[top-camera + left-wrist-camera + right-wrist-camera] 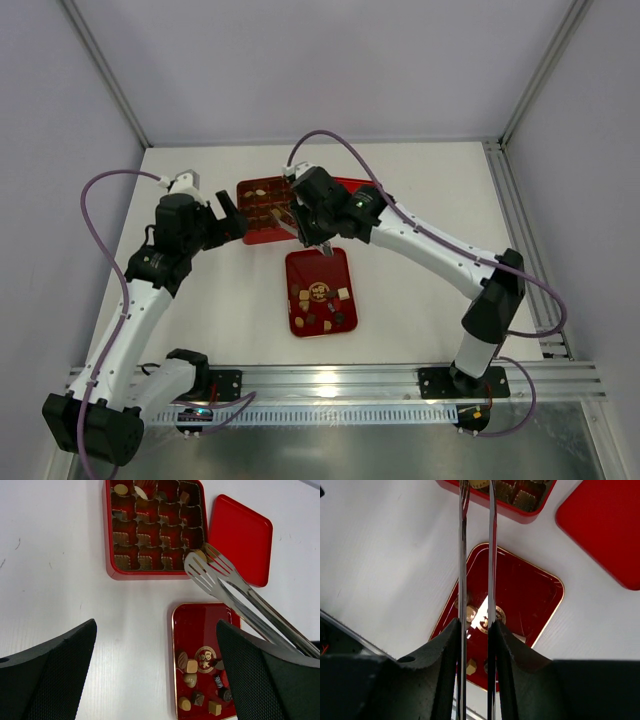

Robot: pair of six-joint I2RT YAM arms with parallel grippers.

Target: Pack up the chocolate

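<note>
Several small chocolate pieces (192,666), brown and cream, lie at the near end of a flat red tray (200,622), also seen from above as the tray (320,270). The red compartmented box (112,555) holds a few pieces in its far row. My right gripper (476,630) is shut on metal tongs (220,577). The tong tips pinch a round cream chocolate (200,555) over the box's near right corner compartment. My left gripper (157,680) is open and empty above the table beside the tray, and its left gripper (235,218) sits by the box's left side.
The flat red lid (240,535) lies right of the box, partly under the right arm in the top view. White walls and metal frame posts enclose the table. The arm bases sit on a rail at the near edge.
</note>
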